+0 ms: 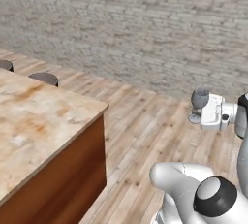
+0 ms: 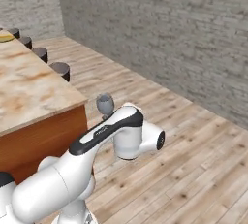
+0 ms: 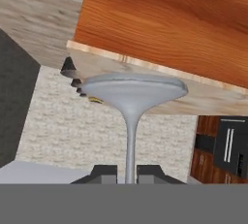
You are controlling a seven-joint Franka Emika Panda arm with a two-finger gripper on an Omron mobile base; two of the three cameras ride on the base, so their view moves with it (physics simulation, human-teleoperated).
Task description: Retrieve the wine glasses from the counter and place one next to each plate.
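- A grey brick wall (image 1: pixel 145 29) backs a plank floor (image 1: pixel 145 121); the stone-topped island (image 1: pixel 34 121) stands at the left, with black stools (image 2: pixel 60 69) along its far side.
- Right of the island, clear of its corner, the arm is bent over the floor with its hand held level.
- The gripper (image 3: pixel 127 172) is clenched on the stem of a wine glass (image 1: pixel 199 103), carried in the air off the island's corner.
- A yellow-rimmed plate (image 2: pixel 6 36) lies at the island's far end.

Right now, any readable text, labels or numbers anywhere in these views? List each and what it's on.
None readable.
The wine glass, held by its stem between the fingers, is unmarked.
The island top, its wood side, the brick wall and the dark cabinets carry no lettering either.
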